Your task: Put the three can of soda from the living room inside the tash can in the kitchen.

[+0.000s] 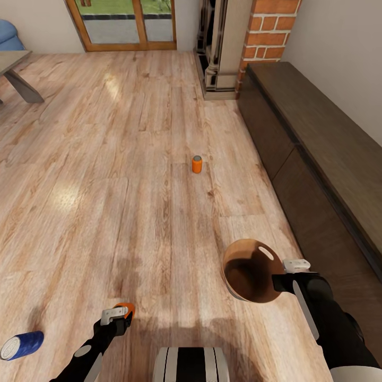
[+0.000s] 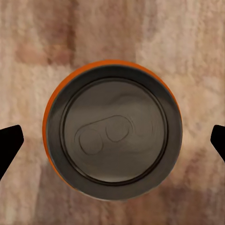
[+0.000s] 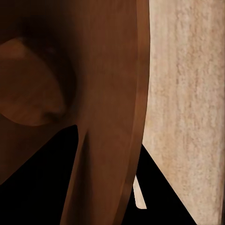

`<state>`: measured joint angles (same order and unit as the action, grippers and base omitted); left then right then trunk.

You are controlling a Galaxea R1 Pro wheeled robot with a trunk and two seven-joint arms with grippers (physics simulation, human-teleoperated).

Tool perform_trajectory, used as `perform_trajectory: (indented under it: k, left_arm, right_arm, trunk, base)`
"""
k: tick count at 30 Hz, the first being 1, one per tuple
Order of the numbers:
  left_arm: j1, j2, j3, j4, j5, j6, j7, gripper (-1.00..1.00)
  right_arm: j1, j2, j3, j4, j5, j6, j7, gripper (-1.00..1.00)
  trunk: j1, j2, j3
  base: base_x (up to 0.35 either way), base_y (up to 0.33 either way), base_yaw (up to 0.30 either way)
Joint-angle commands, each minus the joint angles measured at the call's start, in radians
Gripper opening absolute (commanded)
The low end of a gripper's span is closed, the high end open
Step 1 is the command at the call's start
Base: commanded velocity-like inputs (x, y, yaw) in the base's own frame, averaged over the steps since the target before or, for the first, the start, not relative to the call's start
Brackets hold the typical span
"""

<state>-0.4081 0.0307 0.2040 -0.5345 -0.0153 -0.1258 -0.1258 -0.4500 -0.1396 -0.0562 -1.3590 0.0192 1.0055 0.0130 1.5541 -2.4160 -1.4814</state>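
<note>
Head view: right gripper (image 1: 280, 280) carries the trash can (image 1: 249, 271).
Its jaws clamp the rim; left gripper (image 1: 118, 314) jaws spread wide around an orange can (image 2: 112, 136).

Pale wood plank floor (image 1: 106, 175) runs across the room, with bright glare patches. A long dark low cabinet (image 1: 323, 154) lines the right wall. Beyond it stand a brick pillar (image 1: 268, 29) and fireplace (image 1: 217, 48). A wood-framed glass door (image 1: 124, 24) sits in the far wall; a table (image 1: 16, 69) and blue sofa (image 1: 8, 34) are at left.
</note>
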Motion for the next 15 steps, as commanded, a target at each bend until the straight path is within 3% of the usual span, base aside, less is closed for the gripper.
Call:
perform_trajectory:
  k: [1, 2, 15]
  left_arm:
    - [0.000, 0.000, 0.000, 0.000, 0.000, 0.000, 0.000, 1.00]
    - [0.000, 0.000, 0.000, 0.000, 0.000, 0.000, 0.000, -1.00]
    - [0.000, 0.000, -0.001, -0.001, 0.001, 0.000, 0.000, -1.00]
  right_arm:
    - [-0.001, 0.000, 0.001, 0.000, -0.011, 0.000, 0.001, -1.00]
    - [-0.001, 0.000, 0.001, 0.000, -0.011, 0.000, 0.001, -1.00]
    - [0.000, 0.000, 0.001, 0.000, -0.011, 0.000, 0.000, -1.00]
  trunk:
    - [0.000, 0.000, 0.000]
    - [0.000, 0.000, 0.000]
    - [0.000, 0.000, 0.000]
  base:
    - [0.000, 0.000, 0.000]
    - [0.000, 0.000, 0.000]
    - [0.000, 0.000, 0.000]
